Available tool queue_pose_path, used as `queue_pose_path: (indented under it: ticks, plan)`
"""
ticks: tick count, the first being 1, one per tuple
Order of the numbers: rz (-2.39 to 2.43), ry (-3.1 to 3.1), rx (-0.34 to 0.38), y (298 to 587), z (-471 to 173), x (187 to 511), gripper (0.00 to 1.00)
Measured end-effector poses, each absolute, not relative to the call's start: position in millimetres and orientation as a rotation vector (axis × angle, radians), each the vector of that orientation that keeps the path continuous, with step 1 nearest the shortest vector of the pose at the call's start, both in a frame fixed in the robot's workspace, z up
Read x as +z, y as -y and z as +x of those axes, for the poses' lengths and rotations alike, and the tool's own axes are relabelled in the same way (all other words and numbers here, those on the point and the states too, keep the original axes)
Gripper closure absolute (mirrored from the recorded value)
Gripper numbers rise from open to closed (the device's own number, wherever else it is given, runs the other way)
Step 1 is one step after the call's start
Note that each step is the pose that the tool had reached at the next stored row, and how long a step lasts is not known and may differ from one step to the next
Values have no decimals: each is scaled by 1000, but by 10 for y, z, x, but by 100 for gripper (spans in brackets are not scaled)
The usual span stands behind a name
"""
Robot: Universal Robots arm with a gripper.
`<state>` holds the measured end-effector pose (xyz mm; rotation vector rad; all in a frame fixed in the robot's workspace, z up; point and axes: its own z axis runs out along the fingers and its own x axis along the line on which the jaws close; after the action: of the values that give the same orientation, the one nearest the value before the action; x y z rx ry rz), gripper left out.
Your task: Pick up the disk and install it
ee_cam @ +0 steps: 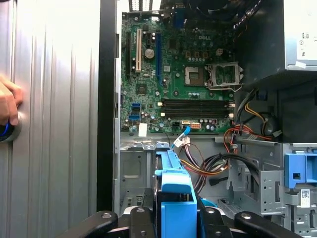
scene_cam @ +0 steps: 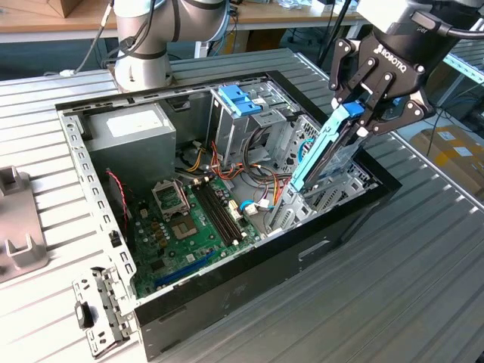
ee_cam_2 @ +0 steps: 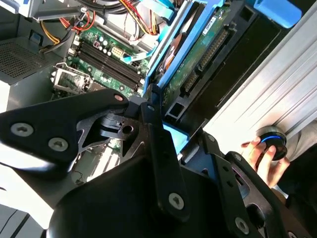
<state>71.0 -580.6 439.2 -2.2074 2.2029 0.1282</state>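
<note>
The disk (scene_cam: 321, 151), a long thin drive in a bright blue carrier, hangs tilted over the drive cage (scene_cam: 336, 189) at the open computer case's end, on the exterior view's right. Its lower end reaches down to the cage. My gripper (scene_cam: 370, 102) is shut on the disk's upper end. In the first wrist view the blue carrier (ee_cam: 176, 198) sits between the black fingers. In the second wrist view the disk (ee_cam_2: 198, 64) shows its green circuit-board side beyond a finger (ee_cam_2: 153, 129).
Inside the black case (scene_cam: 265, 246) lie the motherboard (scene_cam: 189, 219), loose cables, a grey power supply box (scene_cam: 132, 128) and a blue latch piece (scene_cam: 238, 98). A metal bracket (scene_cam: 98, 310) lies on the slatted table. A person's hand (ee_cam: 7, 104) rests on a knob beside the case.
</note>
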Motion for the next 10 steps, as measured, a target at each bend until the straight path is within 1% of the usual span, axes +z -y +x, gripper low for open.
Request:
queue_pose_path:
  ticks: [10]
  plan:
    - [-2241, -2169, 129, 5806, 711, 4419, 63]
